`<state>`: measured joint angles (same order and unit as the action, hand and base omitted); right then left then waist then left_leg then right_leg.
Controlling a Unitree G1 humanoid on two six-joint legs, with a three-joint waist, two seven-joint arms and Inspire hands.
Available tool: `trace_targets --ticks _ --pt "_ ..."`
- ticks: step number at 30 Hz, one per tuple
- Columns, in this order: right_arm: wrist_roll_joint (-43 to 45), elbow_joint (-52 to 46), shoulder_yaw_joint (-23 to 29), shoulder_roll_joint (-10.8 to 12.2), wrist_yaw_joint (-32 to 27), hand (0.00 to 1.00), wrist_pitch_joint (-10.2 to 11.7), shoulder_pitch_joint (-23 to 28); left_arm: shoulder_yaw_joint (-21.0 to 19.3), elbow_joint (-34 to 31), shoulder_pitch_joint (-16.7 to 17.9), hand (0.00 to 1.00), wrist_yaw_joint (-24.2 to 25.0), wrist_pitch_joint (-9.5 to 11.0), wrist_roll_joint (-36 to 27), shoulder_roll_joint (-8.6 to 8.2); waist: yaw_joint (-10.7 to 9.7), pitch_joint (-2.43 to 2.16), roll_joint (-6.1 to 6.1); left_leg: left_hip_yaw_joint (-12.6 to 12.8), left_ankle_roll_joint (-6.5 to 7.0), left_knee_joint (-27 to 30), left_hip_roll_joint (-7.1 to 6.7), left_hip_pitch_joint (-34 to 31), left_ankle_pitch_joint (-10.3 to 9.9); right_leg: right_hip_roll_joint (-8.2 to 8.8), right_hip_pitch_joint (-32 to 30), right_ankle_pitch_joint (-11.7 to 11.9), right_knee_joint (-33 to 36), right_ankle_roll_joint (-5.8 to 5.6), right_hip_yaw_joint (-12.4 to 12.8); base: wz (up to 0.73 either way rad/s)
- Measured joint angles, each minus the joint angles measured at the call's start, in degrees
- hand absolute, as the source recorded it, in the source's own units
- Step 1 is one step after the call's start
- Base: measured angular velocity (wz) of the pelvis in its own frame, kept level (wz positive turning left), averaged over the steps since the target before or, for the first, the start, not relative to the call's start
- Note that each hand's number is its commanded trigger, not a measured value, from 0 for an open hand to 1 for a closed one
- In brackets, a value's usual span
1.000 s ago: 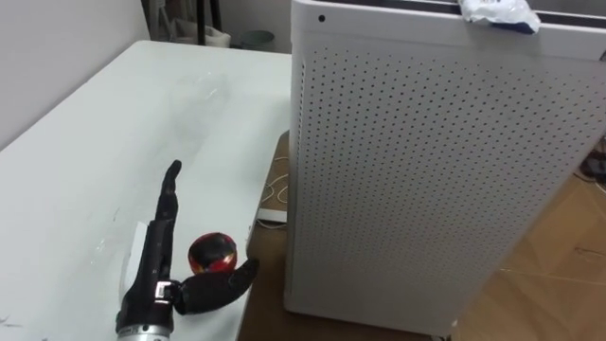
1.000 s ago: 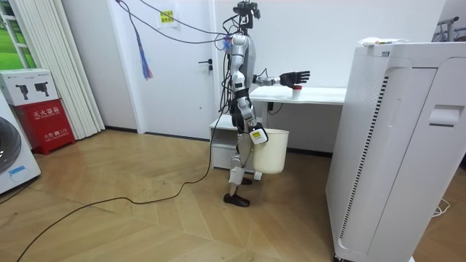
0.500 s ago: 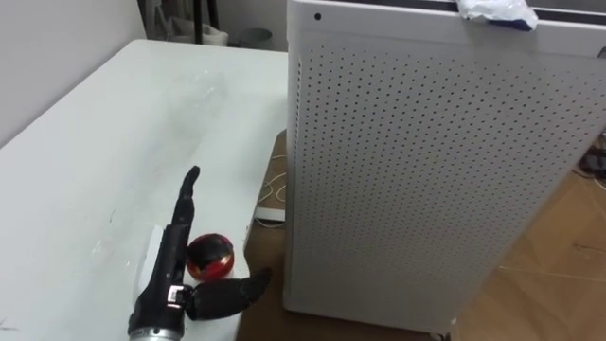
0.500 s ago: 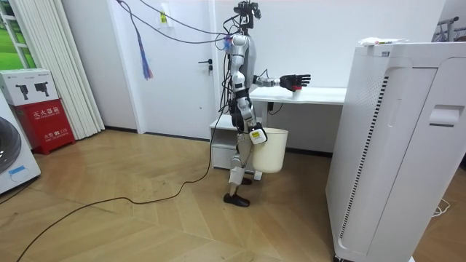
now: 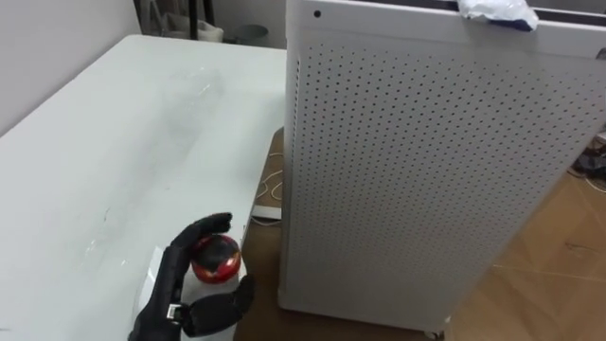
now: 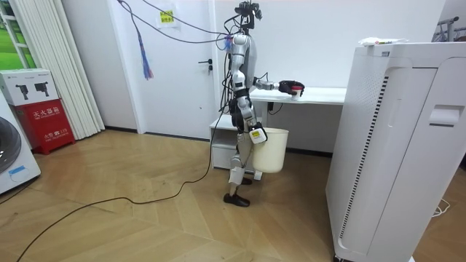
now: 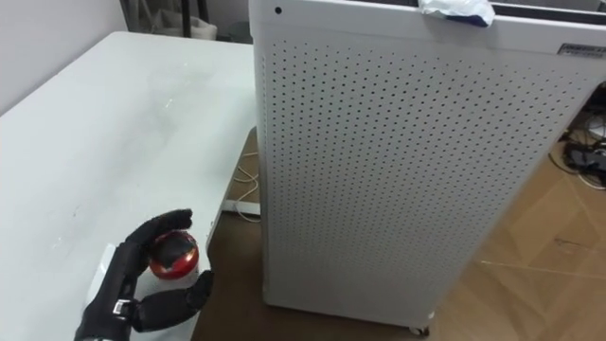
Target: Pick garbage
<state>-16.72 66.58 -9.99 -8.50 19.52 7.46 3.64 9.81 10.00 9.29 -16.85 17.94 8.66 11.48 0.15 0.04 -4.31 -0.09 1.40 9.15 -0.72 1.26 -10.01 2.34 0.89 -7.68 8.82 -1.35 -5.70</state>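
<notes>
Left hand (image 5: 180, 270) is closing around the red-and-black ball (image 5: 216, 258): fingers curl across its top and far side, thumb comes in from the near side. Ball sits at the near right corner of the white table (image 5: 114, 142), just beside the edge; whether it is off the surface yet cannot be told. Hand lies partly over a flat white slip (image 5: 153, 268). Right hand (image 6: 253, 132) is low at the robot's side, at the rim of a white bucket (image 6: 273, 149). Robot stands at the table end, with a tall perforated white air purifier (image 5: 426, 170) close on the right; a crumpled wrapper (image 5: 497, 11) lies on its top. Risks, judged: the ball is round and probably smooth, so an uneven squeeze could pop it out sideways, and this near the edge it would roll off to the wooden floor (image 5: 559, 246). A shallow wrap could also lose it in transit to the bucket.
</notes>
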Motion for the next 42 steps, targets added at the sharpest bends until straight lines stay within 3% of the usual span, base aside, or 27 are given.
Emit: trace_targets --ticks 14,22,29,34,38,42 --pt "-0.40 -0.25 -0.03 -0.03 -0.16 1.00 0.00 0.17 -0.02 0.90 0.00 1.00 -0.04 0.09 -0.29 -0.05 0.20 -0.09 0.18 0.73 0.01 -0.07 0.06 0.57 -0.04 -0.10 0.19 0.06 0.01 0.09 0.76 -0.02" --pt "-0.38 -3.35 -0.11 -0.13 -2.26 1.00 -0.02 -0.40 0.57 0.65 -0.03 1.00 0.61 0.06 -5.80 0.41 0.08 0.30 0.95 1.09 -0.02 0.00 0.31 0.48 -0.19 -0.25 0.07 0.18 0.08 0.23 0.99 -0.02" --pt "1.54 -14.04 -0.60 -1.09 -5.14 1.00 -0.07 -1.67 4.73 -5.70 -1.06 1.00 3.73 -0.08 -5.73 1.74 -0.68 0.58 0.40 1.48 -0.03 0.48 0.35 -0.66 -0.20 -0.27 -1.08 0.20 0.32 0.25 1.38 -0.02" --pt "1.50 -20.41 -0.60 -0.86 -5.92 1.00 0.01 -3.73 7.33 -6.75 -4.87 1.00 8.23 -0.09 -5.95 0.56 -1.42 1.00 0.94 2.32 -0.02 0.43 0.44 -0.96 -0.21 -0.36 -1.99 0.24 0.92 0.27 2.14 -0.09" --pt "1.15 -23.89 -0.60 -0.81 -6.59 1.00 0.07 -3.74 7.41 -6.73 -5.06 1.00 11.53 -0.28 -5.93 0.47 -1.70 1.34 1.51 2.58 -0.04 0.34 0.55 -1.03 -0.24 -0.47 -2.26 0.24 0.92 0.28 2.39 -0.05" --pt "1.15 -26.28 -1.44 -0.95 -7.44 1.00 0.06 -3.71 9.06 -6.74 -5.01 1.00 14.94 -1.93 -5.87 1.08 -1.61 1.17 1.86 2.58 -0.04 0.42 0.51 -1.77 -0.24 -0.44 -3.06 0.24 0.95 0.28 2.53 0.00"
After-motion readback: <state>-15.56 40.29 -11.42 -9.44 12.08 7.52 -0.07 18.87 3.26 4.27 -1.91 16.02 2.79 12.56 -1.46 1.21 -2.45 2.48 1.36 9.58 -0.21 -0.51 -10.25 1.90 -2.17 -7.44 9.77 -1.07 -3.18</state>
